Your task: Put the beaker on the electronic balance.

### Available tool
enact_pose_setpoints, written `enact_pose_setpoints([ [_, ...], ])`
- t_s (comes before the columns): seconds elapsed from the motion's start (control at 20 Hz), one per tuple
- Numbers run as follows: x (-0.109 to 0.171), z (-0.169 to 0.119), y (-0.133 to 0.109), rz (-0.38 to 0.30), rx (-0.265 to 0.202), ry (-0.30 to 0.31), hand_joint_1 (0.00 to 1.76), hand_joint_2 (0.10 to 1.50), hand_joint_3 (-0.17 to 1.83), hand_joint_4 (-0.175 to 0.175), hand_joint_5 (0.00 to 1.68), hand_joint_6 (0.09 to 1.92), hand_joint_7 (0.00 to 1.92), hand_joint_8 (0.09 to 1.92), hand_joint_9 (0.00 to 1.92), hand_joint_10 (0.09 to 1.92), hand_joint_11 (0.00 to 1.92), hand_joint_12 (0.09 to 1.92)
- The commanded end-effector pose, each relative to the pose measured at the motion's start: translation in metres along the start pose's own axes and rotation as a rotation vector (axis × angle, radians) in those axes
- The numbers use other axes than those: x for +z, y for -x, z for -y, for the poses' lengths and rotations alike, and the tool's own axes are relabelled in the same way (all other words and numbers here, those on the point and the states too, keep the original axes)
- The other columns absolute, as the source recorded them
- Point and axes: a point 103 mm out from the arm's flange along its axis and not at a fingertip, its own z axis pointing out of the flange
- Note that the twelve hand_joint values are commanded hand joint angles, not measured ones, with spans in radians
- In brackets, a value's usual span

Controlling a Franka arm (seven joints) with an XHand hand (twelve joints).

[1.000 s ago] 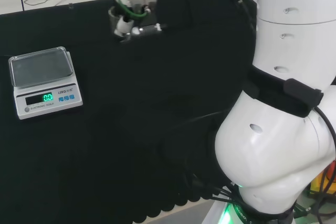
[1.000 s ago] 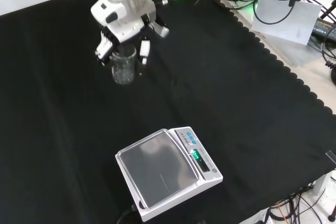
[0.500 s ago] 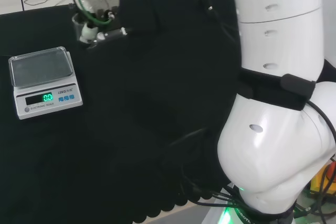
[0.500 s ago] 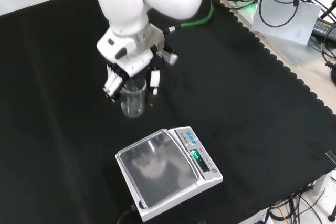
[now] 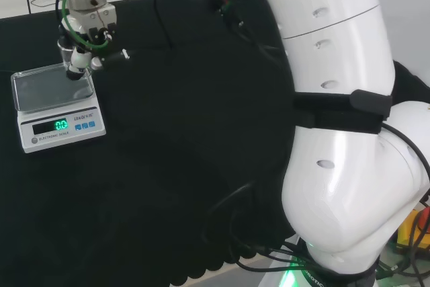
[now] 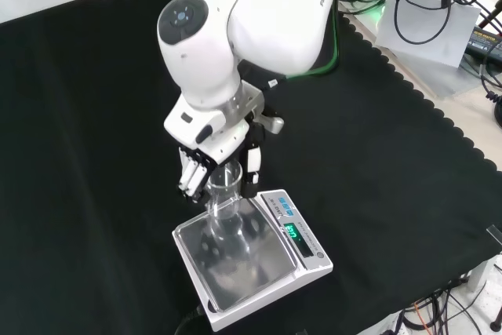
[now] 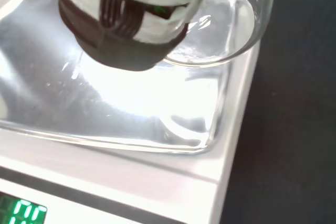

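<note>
Glass beaker (image 6: pixel 223 202) clamped in my fingers (image 6: pixel 190 174), over the balance (image 6: pixel 249 256) pan; lowered here, it should land on it.

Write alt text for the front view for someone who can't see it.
A robot hand holds a clear beaker over the pan of an electronic balance on black cloth. The white arm link reaches in from above.

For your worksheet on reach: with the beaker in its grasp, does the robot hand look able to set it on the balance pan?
Probably yes. The robot hand holds the beaker right over the pan, and nothing lies on the pan.
</note>
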Motion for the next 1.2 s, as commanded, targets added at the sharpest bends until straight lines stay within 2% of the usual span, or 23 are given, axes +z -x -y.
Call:
enact_pose_setpoints([
  [0.05, 0.015, -0.008, -0.019, 0.007, -0.029, -0.039, 1.11, 0.93, 0.59, -0.175, 0.81, 1.39, 0.63, 1.37, 1.00, 1.25, 1.26, 0.88],
  [0.4, 0.029, -0.017, -0.023, 0.010, -0.033, -0.060, 1.11, 0.92, 0.60, -0.175, 0.81, 1.39, 0.63, 1.37, 1.00, 1.25, 1.26, 0.88],
  [0.45, 0.032, -0.027, -0.035, 0.017, -0.030, -0.062, 1.11, 0.92, 0.60, -0.175, 0.81, 1.39, 0.63, 1.37, 1.00, 1.25, 1.26, 0.88],
  [0.55, 0.034, -0.032, -0.040, 0.018, -0.029, -0.063, 1.11, 0.92, 0.60, -0.175, 0.81, 1.39, 0.63, 1.37, 1.00, 1.25, 1.26, 0.88],
  [0.9, 0.033, -0.032, -0.036, 0.010, -0.038, -0.074, 1.11, 0.95, 0.54, -0.175, 0.80, 1.39, 0.64, 1.34, 1.01, 1.22, 1.27, 0.87],
  [1.0, 0.032, -0.027, -0.029, -0.001, -0.040, -0.086, 1.19, 0.77, 0.71, -0.147, 0.58, 1.41, 0.63, 1.29, 1.01, 1.19, 1.31, 0.85],
  [1.1, 0.029, -0.021, -0.024, -0.006, -0.042, -0.091, 1.23, 0.62, 0.87, -0.107, 0.37, 1.34, 0.61, 1.22, 1.02, 1.14, 1.35, 0.84],
  [1.2, 0.025, -0.016, -0.019, -0.007, -0.045, -0.088, 1.22, 0.53, 0.96, -0.074, 0.21, 1.09, 0.57, 1.17, 1.02, 1.08, 1.33, 0.85],
])
